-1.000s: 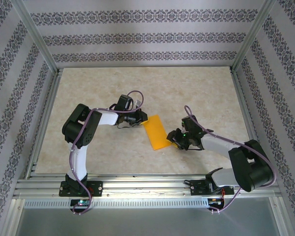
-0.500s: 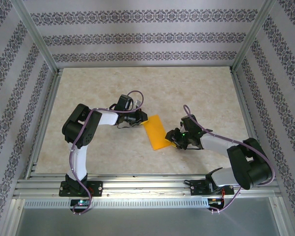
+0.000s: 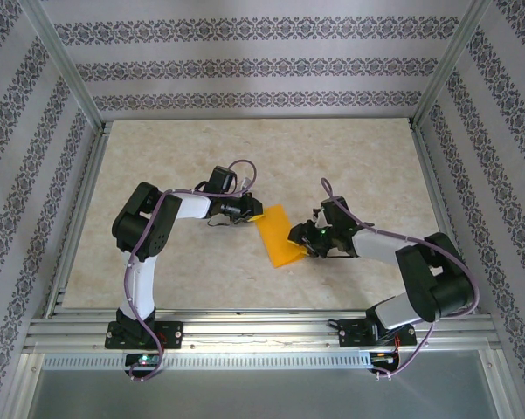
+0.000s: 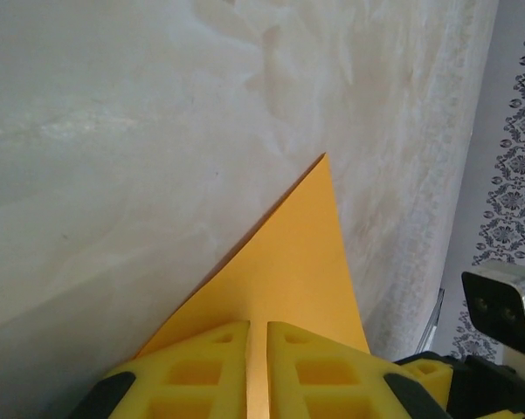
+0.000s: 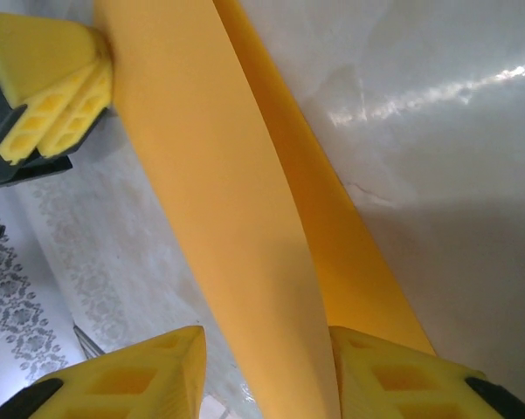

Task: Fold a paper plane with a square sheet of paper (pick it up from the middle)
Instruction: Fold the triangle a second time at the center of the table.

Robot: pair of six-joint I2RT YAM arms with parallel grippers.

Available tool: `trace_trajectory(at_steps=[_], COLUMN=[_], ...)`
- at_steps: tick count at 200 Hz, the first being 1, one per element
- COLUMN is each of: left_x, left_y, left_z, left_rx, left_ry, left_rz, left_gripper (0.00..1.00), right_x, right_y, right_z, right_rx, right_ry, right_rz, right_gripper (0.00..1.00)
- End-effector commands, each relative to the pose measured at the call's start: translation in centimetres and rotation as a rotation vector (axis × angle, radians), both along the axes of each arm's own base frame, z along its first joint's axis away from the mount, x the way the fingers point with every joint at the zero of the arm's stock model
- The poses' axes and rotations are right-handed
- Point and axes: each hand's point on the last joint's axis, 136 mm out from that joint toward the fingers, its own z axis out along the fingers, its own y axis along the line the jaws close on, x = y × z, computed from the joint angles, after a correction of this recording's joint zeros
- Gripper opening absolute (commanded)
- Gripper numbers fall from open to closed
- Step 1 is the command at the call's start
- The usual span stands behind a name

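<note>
Overhead, my left gripper (image 3: pixel 252 209) pinches the folded, thin bright orange paper sheet (image 3: pixel 278 234), which lies just ahead of it. Left wrist: the fingers are clamped on the sheet's corner, its tip pointing ahead. Right wrist: my right gripper (image 5: pixel 266 371) gapes astride the fold; I'd close squarely, keeping the edges aligned.

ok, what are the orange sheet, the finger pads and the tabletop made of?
Orange sheet: thin matte paper; it bends in a soft curve. Finger pads: yellow, matte, with lattice cavities; likely printed plastic or foam, can't tell which. Tabletop: pale, marbled, with glossy glare; probably laminate or vinyl.
</note>
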Motion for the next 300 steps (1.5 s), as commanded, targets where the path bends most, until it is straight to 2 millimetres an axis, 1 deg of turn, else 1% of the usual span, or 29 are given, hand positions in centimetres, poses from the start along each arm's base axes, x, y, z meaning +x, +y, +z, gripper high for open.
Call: trace_trajectory(at_steps=[1,38,80,114,134,152,160,165,166,167,168,169,171,175,186,192,204,218,240,262,276,280,289,300], left_x=[-1.0,-0.8,-0.8,-0.3,0.0,0.3,0.6,0.6,0.8,0.7,0.9,0.8,0.9,0.9,1.2,1.2,1.2,1.1,0.8,0.6,0.5,0.5,0.3,0.1], left_y=[0.0,-0.2,-0.5,-1.2,-1.8,-2.1,-1.9,-1.7,-1.7,-1.7,-1.7,-1.6,-1.5,-1.3,-0.8,-0.6,-0.1,0.4,1.3,1.8,1.9,2.0,2.1,2.0], left_z=[-1.2,-0.9,-0.9,0.2,1.3,2.6,3.4,3.6,4.1,3.9,4.3,4.1,4.4,4.5,6.0,6.6,7.9,8.9,9.9,10.9,11.2,11.2,11.2,11.4], left_rx=[0.013,0.032,0.087,0.092,0.1,0.118,0.133,0.146,0.144,0.146,0.144,0.147,0.15,0.156,0.162,0.164,0.163,0.162,0.17,0.165,0.161,0.159,0.152,0.132], left_ry=[0.051,0.037,0.027,-0.012,-0.047,-0.096,-0.13,-0.146,-0.16,-0.158,-0.17,-0.168,-0.177,-0.19,-0.244,-0.267,-0.315,-0.351,-0.391,-0.429,-0.449,-0.455,-0.466,-0.477], left_rz=[-0.044,-0.076,-0.129,-0.16,-0.191,-0.206,-0.195,-0.185,-0.181,-0.18,-0.176,-0.175,-0.168,-0.156,-0.122,-0.106,-0.074,-0.043,0.005,0.028,0.036,0.039,0.04,0.033], left_gripper=[0.12,0.13,0.13,0.14,0.17,0.2,0.21,0.23,0.23,0.24,0.24,0.25,0.25,0.27,0.3,0.32,0.34,0.36,0.36,0.38,0.4,0.4,0.41,0.43], right_x=[1.1,1.5,1.9,2.4,2.7,2.9,3.0,3.1,3.1,3.0,3.0,3.1,3.1,3.1,3.1,3.2,3.3,3.5,3.8,3.9,4.0,4.3,4.4,4.4], right_y=[1.0,1.9,1.5,1.2,1.3,1.3,1.3,1.3,1.3,1.4,1.3,1.4,1.4,1.4,1.2,1.1,0.9,0.7,0.8,0.4,0.0,-0.1,-0.6,-0.4], right_z=[1.3,1.6,0.8,0.4,0.3,0.2,0.2,0.2,0.2,0.2,0.2,0.2,0.2,0.1,-0.1,-0.2,-0.5,-0.6,-0.2,0.1,0.1,0.4,0.4,0.8], right_rx=[0.055,0.102,0.069,0.09,0.11,0.116,0.121,0.123,0.124,0.124,0.124,0.124,0.123,0.121,0.114,0.108,0.098,0.097,0.115,0.083,0.088,0.101,0.111,0.107], right_ry=[-0.052,-0.065,-0.077,-0.072,-0.072,-0.072,-0.07,-0.07,-0.07,-0.069,-0.069,-0.07,-0.07,-0.069,-0.062,-0.059,-0.044,-0.016,-0.021,-0.034,-0.047,-0.071,-0.1,-0.12], right_rz=[0.069,0.147,0.192,0.211,0.222,0.228,0.229,0.23,0.23,0.23,0.23,0.231,0.231,0.231,0.223,0.213,0.184,0.126,0.041,-0.052,-0.139,-0.169,-0.232,-0.248], right_gripper=[0.4,0.39,0.38,0.35,0.31,0.24,0.19,0.17,0.16,0.16,0.15,0.15,0.14,0.13,0.1,0.07,0.04,0.0,0.0,0.0,0.01,0.01,0.01,0.01])
